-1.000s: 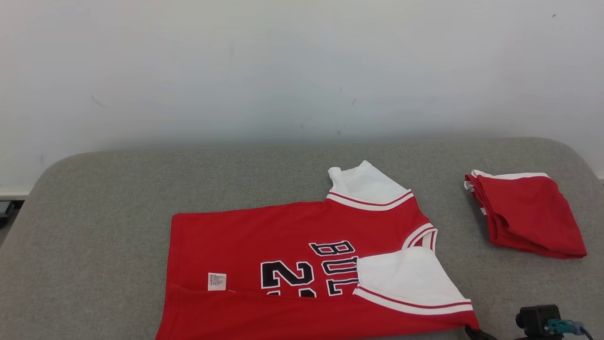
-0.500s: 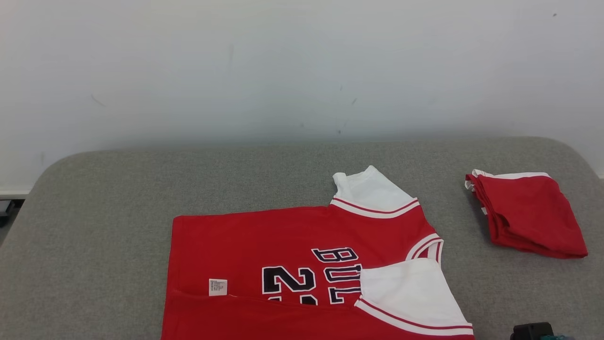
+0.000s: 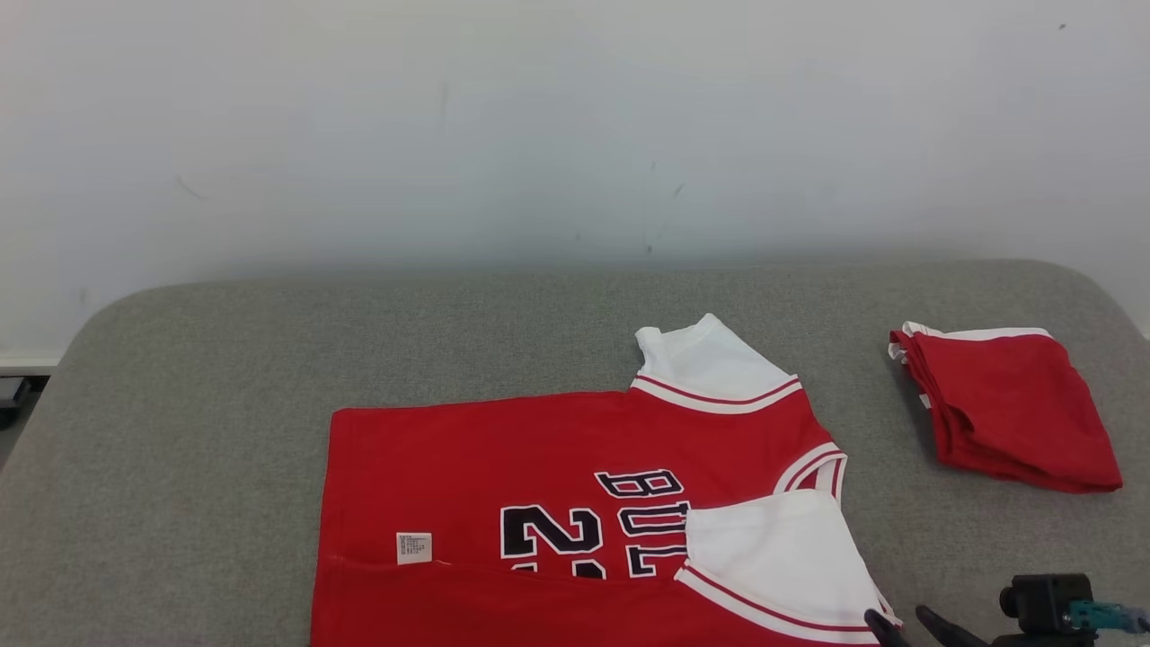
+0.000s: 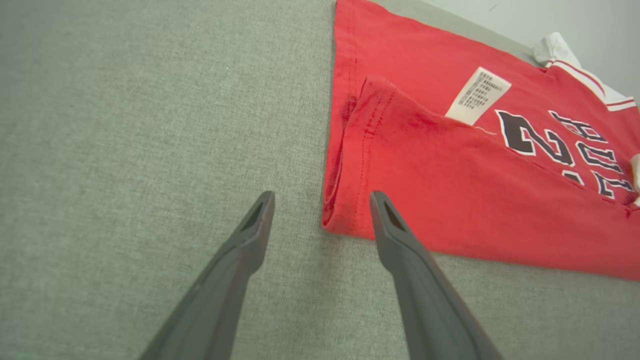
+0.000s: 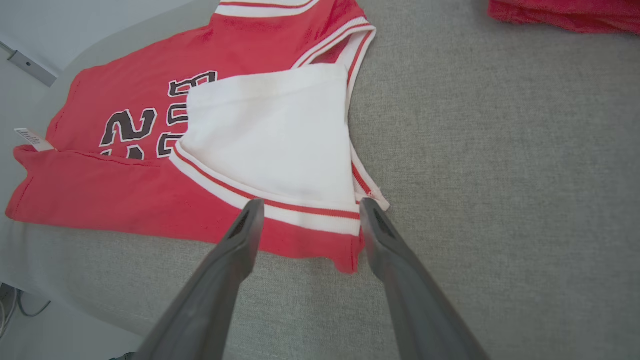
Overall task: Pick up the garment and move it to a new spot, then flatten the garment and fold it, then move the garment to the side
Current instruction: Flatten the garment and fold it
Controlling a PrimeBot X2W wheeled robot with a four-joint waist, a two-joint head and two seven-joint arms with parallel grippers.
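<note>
Both grippers had just let go. A second earlier they were closed, with a dark finger of the right one pinched at the near right corner of the red short-sleeved jersey with white sleeves and black lettering [image 3: 503,467]. Left gripper [image 4: 322,196] now stood wide and empty, straddling the hem corner at the jersey's 7 o'clock; couldn't tell if the finger over the cloth touched it. Right gripper [image 5: 311,204] was also wide and empty, its tips either side of the striped sleeve cuff at the jersey's 5 o'clock. The jersey lay at 6 o'clock on the grey fabric-covered table [image 3: 225,404], sideways, collar toward 3 o'clock. Its near long edge was turned up over the body, covering the lower part of the number, and the near white sleeve [image 3: 773,548] was laid over the lettering. The small white care label [image 3: 413,547] poked out at the fold line. It had barely shifted after the release, so the fold held. My read: first lengthwise fold was placed, while the far side and far sleeve at 12 o'clock weren't folded yet. Cross fold and the move aside were also pending. A folded red-and-white garment pile [image 3: 1015,413] sat well apart at 3 o'clock, likely the drop zone.
</note>
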